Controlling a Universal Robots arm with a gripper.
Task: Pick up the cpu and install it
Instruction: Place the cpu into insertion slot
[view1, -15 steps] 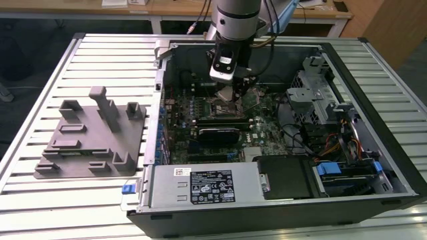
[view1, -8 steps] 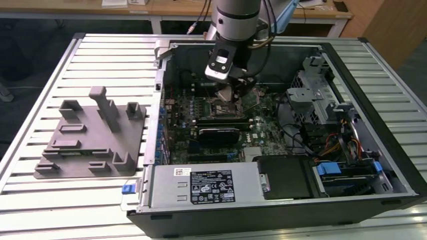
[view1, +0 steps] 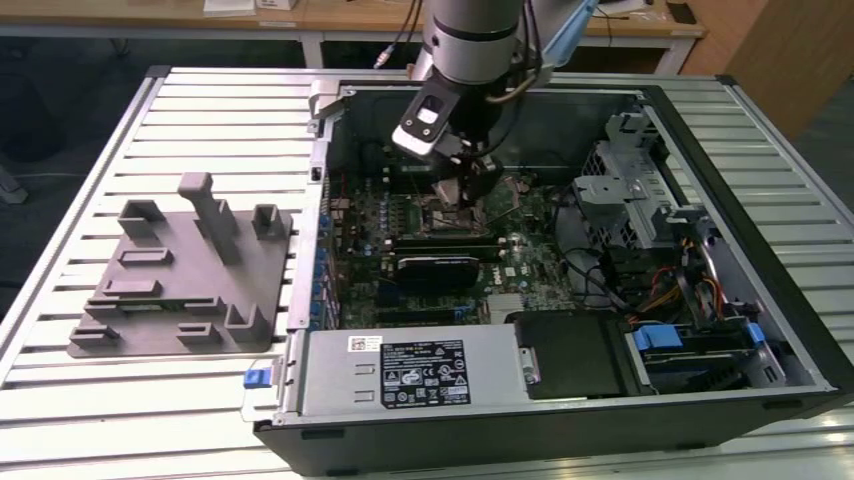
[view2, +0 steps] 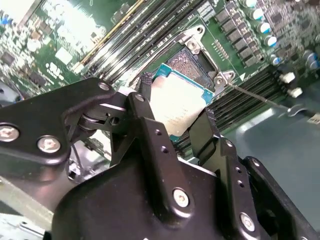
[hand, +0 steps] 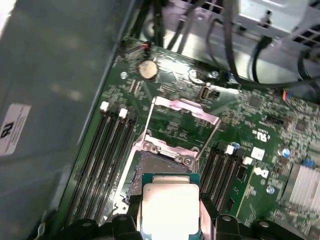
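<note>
The cpu (view2: 176, 102), a flat square chip with a shiny silver top and a thin teal edge, sits between my two black fingers (view2: 150, 130). My gripper (view2: 175, 109) is shut on it. In the first wrist view the cpu (hand: 170, 202) hangs just above the open black motherboard socket (hand: 157, 167), partly covering it, and the socket's metal frame (hand: 185, 107) is flipped up. In the exterior view my gripper (view1: 467, 195) reaches down into the open computer case over the green motherboard (view1: 441, 240).
The computer case (view1: 561, 400) lies open on a slatted metal table (view1: 80, 400). A grey plastic fixture block (view1: 187, 270) stands at the exterior view's left. Memory slots (hand: 107, 150) flank the socket. Cables (view1: 667, 290) and a drive cage (view1: 641, 190) fill the exterior view's right.
</note>
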